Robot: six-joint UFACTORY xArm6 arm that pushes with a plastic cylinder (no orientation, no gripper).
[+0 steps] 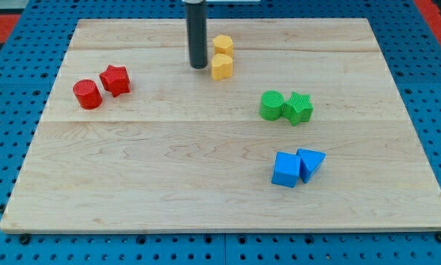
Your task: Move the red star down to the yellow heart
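Here my tip (pixel 199 67) rests on the wooden board (pixel 168 177) near the view's top, the dark rod rising straight up out of the picture. There are no jaws to open or close; the rod simply ends in a blunt point, and it holds nothing.

Just to the view's right of my tip, close but with a thin gap showing, sits the yellow heart (pixel 221 67), with a yellow hexagonal block (pixel 223 45) touching it from above. The red star (pixel 115 80) lies well off to the view's left of my tip and slightly lower, pressed against a red cylinder (pixel 87 94) on its far left side.

Farther to the view's right and below my tip stand a green cylinder (pixel 272 105) and a green star (pixel 299 108), touching. Lower still, a blue cube (pixel 285 169) and a blue triangular block (pixel 311 163) sit together.
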